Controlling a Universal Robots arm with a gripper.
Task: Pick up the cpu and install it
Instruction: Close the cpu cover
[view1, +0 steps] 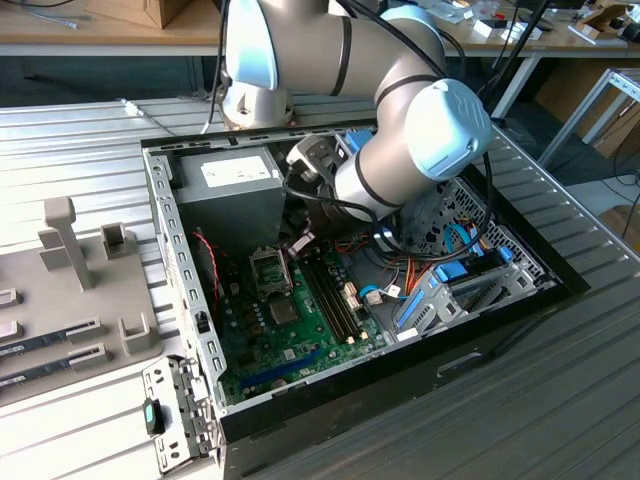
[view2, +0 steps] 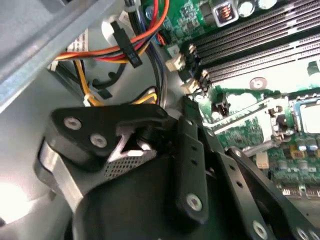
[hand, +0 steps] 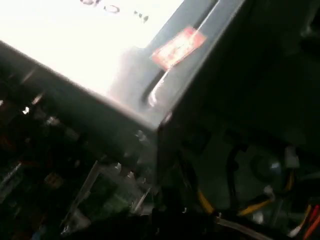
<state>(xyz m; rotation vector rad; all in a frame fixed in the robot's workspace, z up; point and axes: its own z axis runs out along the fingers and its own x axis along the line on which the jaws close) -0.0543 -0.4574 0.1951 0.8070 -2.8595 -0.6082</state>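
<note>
I reach down into the open computer case (view1: 180, 215), my fingers (view2: 137, 145) low over the motherboard (view1: 290, 335), beside the grey power-supply box (view1: 225, 195). In the second wrist view my fingers are pinched on a small flat silvery piece, which I take to be the cpu (view2: 125, 161). The socket (view1: 270, 270) lies just below, its hinged frame (view2: 245, 127) raised.
</note>
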